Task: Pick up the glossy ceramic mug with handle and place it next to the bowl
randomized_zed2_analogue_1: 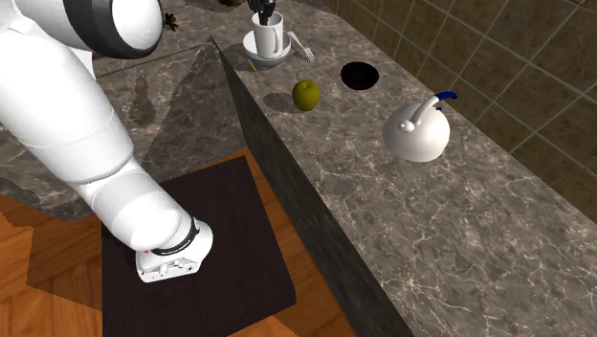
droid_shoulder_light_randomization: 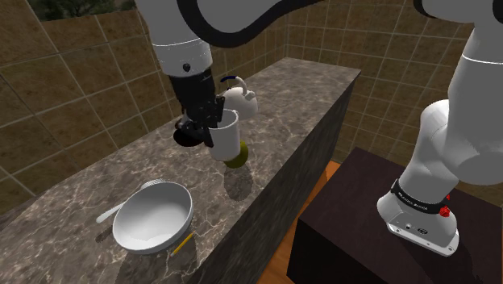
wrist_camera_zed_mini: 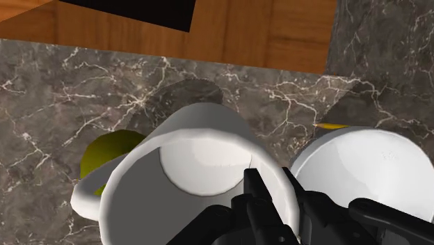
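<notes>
A white mug (droid_shoulder_light_randomization: pixel 226 134) with a handle hangs a little above the dark marble counter (droid_shoulder_light_randomization: pixel 306 105), beside a green fruit (droid_shoulder_light_randomization: pixel 238 156). My black gripper (droid_shoulder_light_randomization: pixel 211 121) is shut on its rim, one finger inside the wall and one outside. In the wrist view the fingers (wrist_camera_zed_mini: pixel 260 198) clasp the mug (wrist_camera_zed_mini: pixel 182 174) beside the white bowl (wrist_camera_zed_mini: pixel 368 174). That bowl (droid_shoulder_light_randomization: pixel 153 216) sits on the counter toward the shoulder view's lower left. From the second exterior view the mug (randomized_zed2_analogue_1: pixel 268 36) and gripper (randomized_zed2_analogue_1: pixel 265 15) line up over the bowl (randomized_zed2_analogue_1: pixel 270 56).
A white kettle (droid_shoulder_light_randomization: pixel 240 98) with a dark handle stands behind the mug, and a black disc (randomized_zed2_analogue_1: pixel 360 74) lies near it. A pale utensil (droid_shoulder_light_randomization: pixel 119 206) and a yellow pencil (droid_shoulder_light_randomization: pixel 181 244) lie by the bowl. The counter's edge drops to the wooden floor.
</notes>
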### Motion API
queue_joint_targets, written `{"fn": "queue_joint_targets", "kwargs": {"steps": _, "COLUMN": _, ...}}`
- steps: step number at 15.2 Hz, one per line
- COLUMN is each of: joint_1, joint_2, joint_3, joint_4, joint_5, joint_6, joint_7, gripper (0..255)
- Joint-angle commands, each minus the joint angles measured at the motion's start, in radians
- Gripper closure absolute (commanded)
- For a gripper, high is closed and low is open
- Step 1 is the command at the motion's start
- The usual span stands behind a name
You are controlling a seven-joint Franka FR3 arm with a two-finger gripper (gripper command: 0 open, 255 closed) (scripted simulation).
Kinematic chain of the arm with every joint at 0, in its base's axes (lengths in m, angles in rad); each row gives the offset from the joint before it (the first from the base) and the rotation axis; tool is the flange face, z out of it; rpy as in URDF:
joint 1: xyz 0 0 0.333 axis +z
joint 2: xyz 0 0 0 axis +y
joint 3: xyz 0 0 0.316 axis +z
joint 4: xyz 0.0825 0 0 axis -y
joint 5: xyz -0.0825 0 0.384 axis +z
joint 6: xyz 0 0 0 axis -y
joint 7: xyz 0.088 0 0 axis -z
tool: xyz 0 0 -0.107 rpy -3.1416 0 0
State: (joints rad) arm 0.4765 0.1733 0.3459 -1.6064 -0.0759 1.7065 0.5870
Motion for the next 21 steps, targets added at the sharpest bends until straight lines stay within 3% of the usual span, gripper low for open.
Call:
{"fn": "queue_joint_targets", "kwargs": {"steps": 1, "joint_1": 0.033, "joint_2": 0.047, "joint_3": 0.017, "joint_4": 0.057, "joint_5": -0.016, "joint_6": -0.015, "joint_7": 0.051, "gripper": 255}}
{"fn": "queue_joint_targets", "kwargs": {"steps": 21, "joint_1": 0.038, "joint_2": 0.093, "joint_3": 0.013, "joint_4": -0.140, "joint_5": -0.038, "joint_6": 0.224, "joint_7": 0.078, "gripper": 255}}
